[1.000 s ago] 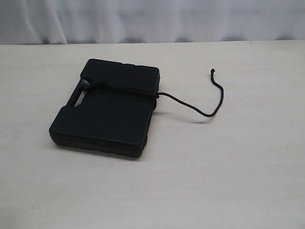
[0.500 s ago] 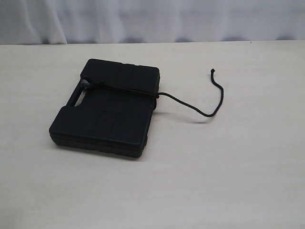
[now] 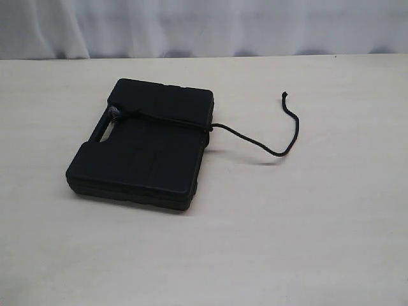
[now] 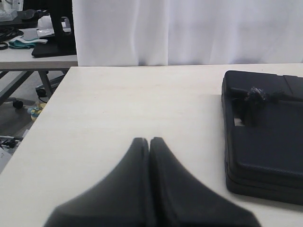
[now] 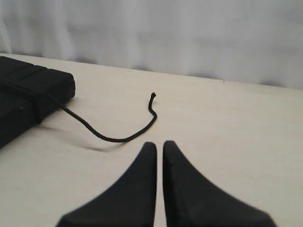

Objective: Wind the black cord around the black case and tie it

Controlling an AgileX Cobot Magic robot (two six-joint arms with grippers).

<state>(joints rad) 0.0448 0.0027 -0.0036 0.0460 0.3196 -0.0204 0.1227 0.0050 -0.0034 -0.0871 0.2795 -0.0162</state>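
White curtains (image 3: 204, 25) hang behind a pale, wood-grained bench (image 3: 306, 242) that fills most of the exterior view. On it, left of centre, lies the black case (image 3: 143, 150), flat, with its handle cut-out (image 3: 102, 131) toward the left edge. The black cord (image 3: 255, 137) crosses the upper part of the lid at a slant, from a knot with a frayed tuft (image 3: 115, 113) beside the cut-out to the case's right edge, where it bends over the side. From there the loose end trails to the right across the bare bench, curves upward and finishes in a small knotted tip (image 3: 284, 95), well apart from the case.

Neither arm shows in the exterior view. In the left wrist view the left claw (image 4: 149, 141) hovers over bare bench with its two dark fingers pressed together and nothing between them; the case sits off to one side, apart from it, with the tuft visible on its lid. In the right wrist view the right claw (image 5: 159, 144) has its fingers drawn together with only a thin slit between the tips, empty, near the curve of the loose cord but not touching it. Beyond the bench edge in the left wrist view stands another table (image 4: 33, 56) with clutter.
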